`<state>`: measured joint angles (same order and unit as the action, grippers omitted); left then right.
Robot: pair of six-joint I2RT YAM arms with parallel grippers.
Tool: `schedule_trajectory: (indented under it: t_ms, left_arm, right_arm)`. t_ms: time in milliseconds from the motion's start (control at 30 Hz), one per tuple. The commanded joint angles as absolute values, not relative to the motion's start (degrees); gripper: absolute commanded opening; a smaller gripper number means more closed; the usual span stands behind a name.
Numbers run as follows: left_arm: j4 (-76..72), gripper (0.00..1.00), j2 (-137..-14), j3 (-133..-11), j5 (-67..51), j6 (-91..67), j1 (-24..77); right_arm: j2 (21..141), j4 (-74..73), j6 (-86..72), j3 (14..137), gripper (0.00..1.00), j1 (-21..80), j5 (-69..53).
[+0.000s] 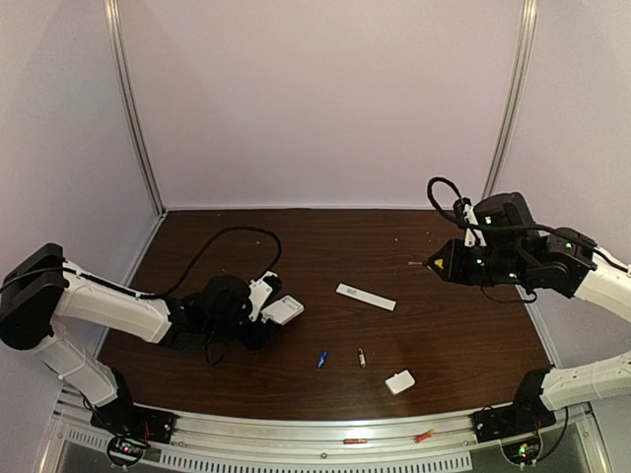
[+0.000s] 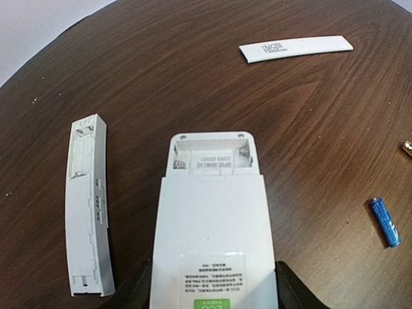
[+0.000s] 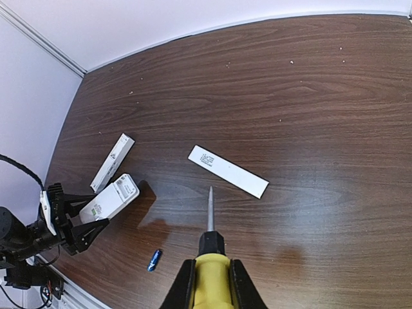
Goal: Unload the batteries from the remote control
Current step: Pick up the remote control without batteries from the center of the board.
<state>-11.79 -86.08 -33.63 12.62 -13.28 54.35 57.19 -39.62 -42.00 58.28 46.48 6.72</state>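
Remote control, smooth white plastic, rectangular with rounded corners, sat back-up, clamped across its width by the left pincer. Battery bay at its 12 o'clock end lay uncovered, its bare white floor showing. A green label near the pincer carried print too small to read. Blue battery, a tiny cylinder, lay on the dark wood-grain worktop at the remote's 4 o'clock. Gold battery lay near it at its 3 o'clock. Flat white strip bore black print, unreadable. Right pincer was closed round the yellow handle of a screwdriver, its slim steel shaft pointing toward the strip.
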Motion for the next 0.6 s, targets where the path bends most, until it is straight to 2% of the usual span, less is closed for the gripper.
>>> schedule_trajectory:
  t_ms: [0,100,200,267,300,433,500,567]
  left_arm:
    - [-17.8,0.07,-86.7,-31.9,11.9,-15.8,54.7]
    - [-18.0,0.19,-86.8,-30.6,11.4,-16.5,54.7]
    - [-18.2,0.36,-86.7,-29.5,10.8,-17.0,54.8]
    - [-18.4,0.58,-86.6,-29.2,10.4,-17.0,54.8]
    - [-18.3,0.65,-86.5,-29.1,10.4,-17.0,54.8]
    - [-17.7,0.68,-85.6,-29.1,10.6,-16.8,54.7]
    - [-17.1,0.86,-85.0,-29.2,10.8,-16.8,54.8]
    - [-16.4,0.95,-83.9,-29.2,10.9,-16.8,54.7]
  right_arm:
    - [56.1,-38.8,-42.5,56.8,0.0,46.2,7.8]
    - [56.3,-38.1,-42.7,56.1,0.0,46.1,7.2]
    - [57.1,-37.1,-42.5,56.0,0.0,46.1,6.5]
    - [57.8,-36.6,-42.2,56.0,0.0,46.2,6.0]
    - [58.1,-36.2,-42.0,55.9,0.0,46.1,5.8]
    - [59.0,-34.0,-41.4,55.0,0.0,46.1,4.0]
    - [59.4,-32.7,-41.0,54.3,0.0,46.1,2.6]
    - [60.0,-30.7,-40.5,53.3,0.0,46.1,0.4]
